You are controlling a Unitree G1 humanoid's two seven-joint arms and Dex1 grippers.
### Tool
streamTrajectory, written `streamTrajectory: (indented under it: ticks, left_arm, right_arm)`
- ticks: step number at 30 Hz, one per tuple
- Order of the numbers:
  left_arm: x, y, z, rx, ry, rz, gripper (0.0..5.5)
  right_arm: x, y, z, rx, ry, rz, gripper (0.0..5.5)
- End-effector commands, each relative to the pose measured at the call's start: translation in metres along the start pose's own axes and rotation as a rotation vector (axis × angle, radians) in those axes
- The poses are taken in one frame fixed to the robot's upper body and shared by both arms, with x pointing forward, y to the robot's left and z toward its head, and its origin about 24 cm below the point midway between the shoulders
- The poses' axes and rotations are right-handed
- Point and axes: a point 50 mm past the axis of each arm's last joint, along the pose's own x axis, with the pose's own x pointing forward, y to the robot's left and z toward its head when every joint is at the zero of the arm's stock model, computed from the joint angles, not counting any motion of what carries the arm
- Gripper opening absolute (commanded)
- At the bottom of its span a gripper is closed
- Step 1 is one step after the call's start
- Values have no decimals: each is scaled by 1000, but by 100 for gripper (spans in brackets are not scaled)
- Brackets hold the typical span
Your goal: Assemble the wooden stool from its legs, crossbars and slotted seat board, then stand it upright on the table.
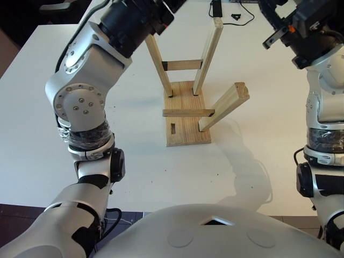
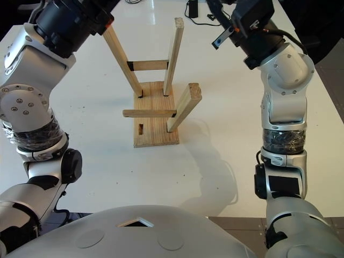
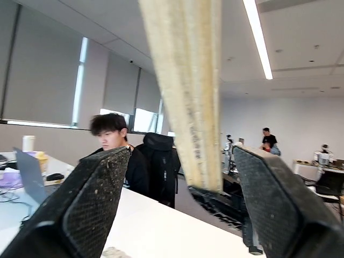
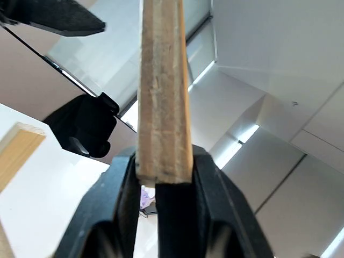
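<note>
Two legs (image 1: 207, 54) stand in seat board (image 1: 191, 134), third leg (image 1: 226, 105) tilted, one slot (image 1: 173, 128) empty. Left pincer (image 3: 181, 152) wide; my right pincer (image 4: 161, 158) grips wood (image 4: 161, 80), perhaps the fourth.

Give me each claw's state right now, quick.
Left claw: open, fingers on either side of a stool leg.
Right claw: closed, holding a wooden piece.
</note>
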Motion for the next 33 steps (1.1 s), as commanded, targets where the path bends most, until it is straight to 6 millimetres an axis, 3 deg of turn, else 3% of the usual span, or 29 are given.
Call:
streamTrajectory:
  ticks: [1, 10, 33]
  left_arm:
    - [-4, -8, -2, 11, 28, -82, 348]
    - [-2, -7, 14, -15, -46, -84, 348]
    - [1, 3, 17, -75, -48, -48, 348]
  right_arm:
    - [0, 7, 3, 20, -29, 81, 106]
    - [-2, 11, 5, -1, -40, 128, 106]
    - [1, 6, 9, -126, -80, 56, 106]
